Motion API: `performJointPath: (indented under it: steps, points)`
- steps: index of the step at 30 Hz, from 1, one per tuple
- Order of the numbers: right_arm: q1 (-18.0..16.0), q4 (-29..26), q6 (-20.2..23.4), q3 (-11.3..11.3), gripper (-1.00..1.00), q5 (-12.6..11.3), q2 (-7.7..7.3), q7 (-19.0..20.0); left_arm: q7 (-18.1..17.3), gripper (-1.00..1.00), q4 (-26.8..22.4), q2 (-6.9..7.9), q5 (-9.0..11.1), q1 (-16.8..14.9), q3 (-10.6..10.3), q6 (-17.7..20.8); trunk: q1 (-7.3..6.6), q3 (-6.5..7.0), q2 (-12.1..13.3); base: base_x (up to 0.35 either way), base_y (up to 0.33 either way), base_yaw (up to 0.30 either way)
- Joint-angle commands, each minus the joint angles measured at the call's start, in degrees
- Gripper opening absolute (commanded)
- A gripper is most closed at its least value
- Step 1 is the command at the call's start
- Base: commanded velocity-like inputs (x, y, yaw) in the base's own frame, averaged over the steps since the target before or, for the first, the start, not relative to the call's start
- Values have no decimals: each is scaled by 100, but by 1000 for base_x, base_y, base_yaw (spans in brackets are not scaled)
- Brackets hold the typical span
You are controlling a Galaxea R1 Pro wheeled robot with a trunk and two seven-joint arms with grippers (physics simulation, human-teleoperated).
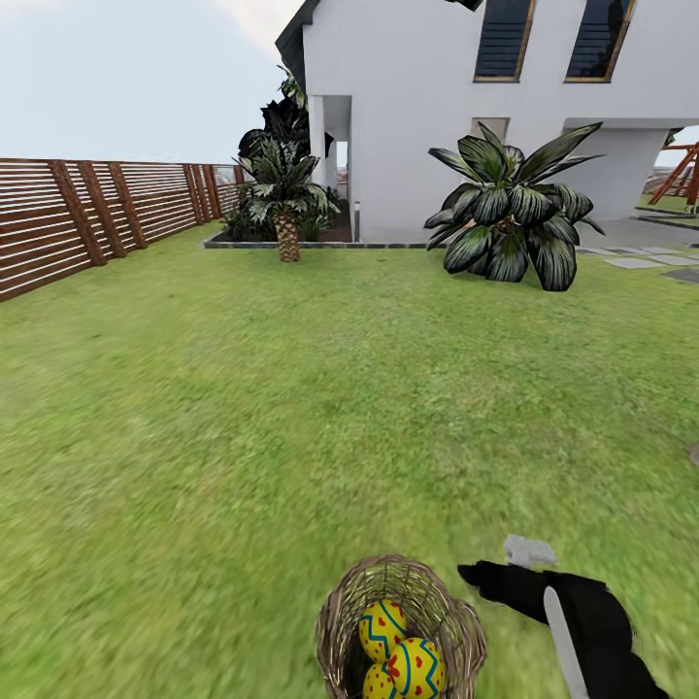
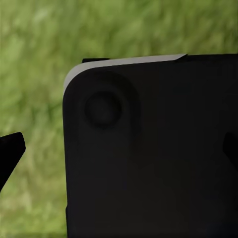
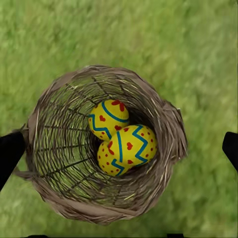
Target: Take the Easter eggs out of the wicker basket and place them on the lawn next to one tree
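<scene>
In the head view, the wicker basket (image 1: 401, 629) is seen on the lawn (image 1: 291, 408) near the picture's bottom edge, three Easter eggs (image 1: 400, 655) inside, the right gripper (image 1: 485, 575) just beside it. In the left wrist view, a dark panel (image 2: 148, 153) is seen against grass (whether those jaws are wide or narrow cannot be told). In the right wrist view, the jaws are spread wide above the basket.

I see 3 eggs (image 1: 398, 650) in the wicker basket (image 1: 340, 621) on the lawn (image 1: 291, 408), my right arm (image 1: 582, 612) just beside it; fence (image 1: 87, 209) far left, house (image 1: 437, 97) behind the palms (image 1: 286, 189)
</scene>
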Motion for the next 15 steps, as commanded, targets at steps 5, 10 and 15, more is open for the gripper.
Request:
performJointPath:
  steps: [5, 10, 15]
  points:
    - [-198, 78, 25, 210, 100, 20, 12, -4, -19, 100, 1, -1, 1, -1, 2, -15, 0, -5, -3, 0, 0, 0]
    - [-247, 233, 25, 215, 100, 23, -2, -29, -19, 100, 1, -2, 2, -1, 2, -15, 0, -5, -3, 0, 0, 0]
    - [-396, 770, 25, 197, 100, 40, -29, -103, -19, 100, 1, -3, 2, -1, 2, -15, 0, -5, -3, 0, 0, 0]
